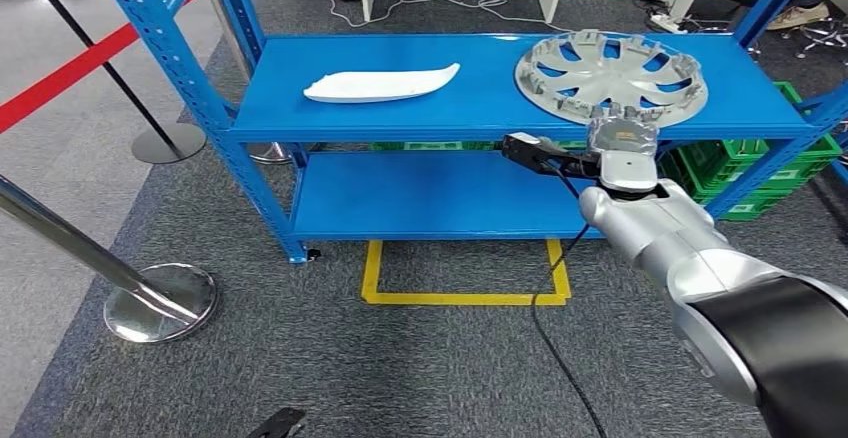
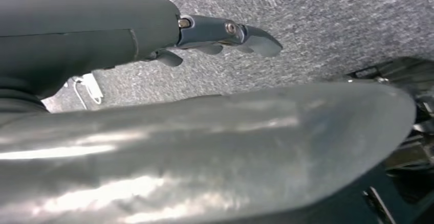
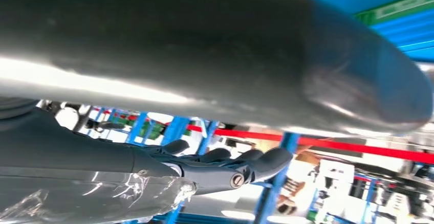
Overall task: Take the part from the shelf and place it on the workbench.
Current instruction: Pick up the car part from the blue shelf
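- Reaching toward the blue shelf [image 1: 470, 108], the right robot hand [image 1: 622, 140] is seen in the head view at the near rim of the silver wheel cover [image 1: 610, 76], which lies flat on the top shelf board; a white part [image 1: 380, 85] lies well apart from it.
- In the left wrist view, the left robot hand [image 2: 225, 35] is held over grey carpet [image 2: 332, 14], fingers extended, nothing grasped.
- In the right wrist view, the right robot hand's fingers [image 3: 240, 165] are stretched out; whether the cover is gripped cannot be told.
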Robot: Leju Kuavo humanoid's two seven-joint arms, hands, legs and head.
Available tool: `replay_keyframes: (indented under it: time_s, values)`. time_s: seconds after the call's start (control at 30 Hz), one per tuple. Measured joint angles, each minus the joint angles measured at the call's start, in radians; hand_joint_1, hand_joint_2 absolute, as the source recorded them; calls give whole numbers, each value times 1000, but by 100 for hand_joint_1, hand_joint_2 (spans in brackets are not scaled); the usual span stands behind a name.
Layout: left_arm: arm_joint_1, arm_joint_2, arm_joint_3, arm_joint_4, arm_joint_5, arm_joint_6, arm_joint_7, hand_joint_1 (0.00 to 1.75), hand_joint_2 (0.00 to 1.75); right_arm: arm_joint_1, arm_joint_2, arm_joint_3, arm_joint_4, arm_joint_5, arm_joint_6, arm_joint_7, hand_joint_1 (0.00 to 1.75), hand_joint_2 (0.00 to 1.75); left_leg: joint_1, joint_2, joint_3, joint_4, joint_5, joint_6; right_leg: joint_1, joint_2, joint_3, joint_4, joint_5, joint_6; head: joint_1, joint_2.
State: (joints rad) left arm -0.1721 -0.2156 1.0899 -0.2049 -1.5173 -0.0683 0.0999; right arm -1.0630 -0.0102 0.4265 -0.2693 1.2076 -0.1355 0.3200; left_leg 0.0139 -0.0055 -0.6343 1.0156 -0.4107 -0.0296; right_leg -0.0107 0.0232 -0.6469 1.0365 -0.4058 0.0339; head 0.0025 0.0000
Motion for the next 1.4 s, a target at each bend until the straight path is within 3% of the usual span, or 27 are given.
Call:
replay_keyframes:
  time_s: [0.07,0.1,0.2,0.33,0.83,1.03,1.1,1.2,1.23,1.27,1.3,1.33,1.4]
  values:
    - [0,0,0,0,0,0,0,0,0,1,0,0,0,2,-3,-1,0,0,-1,-1,0,-1,3,5,0,-1,3,-6,3,-14,1,0]
    - [0,0,0,0,0,0,0,0,0,1,0,0,0,3,-5,-1,0,0,-2,-1,0,-1,3,9,0,-2,5,-9,6,-15,3,0]
    - [-1,0,0,0,-1,0,0,0,0,0,1,0,0,6,-14,-3,0,0,-4,-3,0,-1,4,17,-1,-7,12,-20,11,-5,3,0]
    - [-1,0,0,0,-1,0,0,0,0,0,1,0,0,9,-15,-6,0,0,-6,-4,-1,-1,4,22,-4,-7,16,-29,14,27,3,0]
    - [-1,1,-5,0,-12,4,0,0,0,2,0,-2,0,33,-17,-19,0,0,-8,-3,-2,-1,6,25,-5,-6,13,-27,16,31,2,0]
    - [-3,3,-8,0,-13,3,2,0,0,2,0,-3,0,34,-17,-19,0,0,-14,-2,3,-9,7,41,-13,-6,13,-29,14,45,3,0]
    - [-4,3,-8,0,-13,2,2,0,0,1,-1,-7,0,35,-18,-18,0,0,-9,1,11,-19,11,48,-12,-9,-13,23,-18,47,6,0]
    - [-6,2,-8,0,-15,1,4,0,0,7,-2,-15,0,36,-20,-17,0,0,-9,3,13,-21,11,51,-11,-12,-107,215,-104,44,9,0]
    - [-6,2,-8,0,-15,1,5,0,0,11,-2,-17,0,37,-20,-17,0,0,-9,3,13,-21,10,51,-11,-13,-127,253,-112,44,9,0]
    - [-5,2,-8,0,-15,1,5,0,0,14,-3,-19,0,37,-21,-16,0,0,-8,3,14,-20,8,50,-11,-13,-129,253,-101,43,10,0]
    - [-4,1,-8,0,-15,1,6,0,0,15,-4,-20,0,38,-21,-16,0,0,-7,2,15,-20,6,47,-12,-14,-111,214,-74,43,10,0]
    - [-4,0,-8,0,-15,1,6,0,0,15,-4,-22,0,39,-21,-16,0,0,-6,2,17,-18,3,42,-12,-17,-77,146,-39,44,10,0]
    - [-6,0,-9,0,-15,0,6,0,0,12,-4,-24,0,42,-22,-17,0,0,-7,1,19,-13,-3,28,-11,-19,-13,28,1,40,10,0]
